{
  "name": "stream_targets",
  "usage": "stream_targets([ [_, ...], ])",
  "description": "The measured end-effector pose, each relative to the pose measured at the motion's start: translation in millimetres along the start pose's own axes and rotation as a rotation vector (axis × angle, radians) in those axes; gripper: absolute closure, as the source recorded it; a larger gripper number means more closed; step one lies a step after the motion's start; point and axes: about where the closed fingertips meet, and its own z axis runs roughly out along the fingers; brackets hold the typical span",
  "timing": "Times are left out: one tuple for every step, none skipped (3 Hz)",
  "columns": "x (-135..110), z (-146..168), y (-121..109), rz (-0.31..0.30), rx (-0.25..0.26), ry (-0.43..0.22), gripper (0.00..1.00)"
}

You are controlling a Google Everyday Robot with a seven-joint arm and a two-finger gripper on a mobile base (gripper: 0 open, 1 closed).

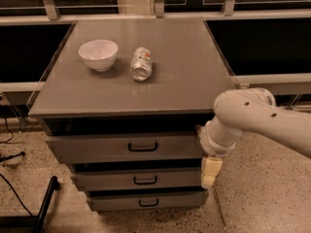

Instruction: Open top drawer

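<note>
The top drawer [97,148] is the widest grey drawer front, just under the cabinet top, with a small black bar handle [142,147] at its centre. A dark gap shows between the drawer front and the cabinet top [184,81]. My gripper [210,173] hangs pointing down from the white arm [252,118]. It is at the right end of the drawer fronts, level with the middle drawer [107,179]. It is well to the right of the handle and holds nothing that I can see.
A white bowl [98,54] and a can lying on its side [141,63] sit on the cabinet top. A bottom drawer [112,202] lies below. A dark stand leg [44,203] and cables lie on the speckled floor at left. Window rails run behind.
</note>
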Motion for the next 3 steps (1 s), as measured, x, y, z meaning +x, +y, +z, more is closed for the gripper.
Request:
stream_targets([
  [-0.7, -1.1, 15.3, 0.014, -0.044, -0.012, 0.00],
  [-0.9, -3.7, 23.9, 0.023, -0.073, -0.018, 0.00],
  [-1.8, -11.7, 37.3, 0.028, -0.104, -0.024, 0.00],
])
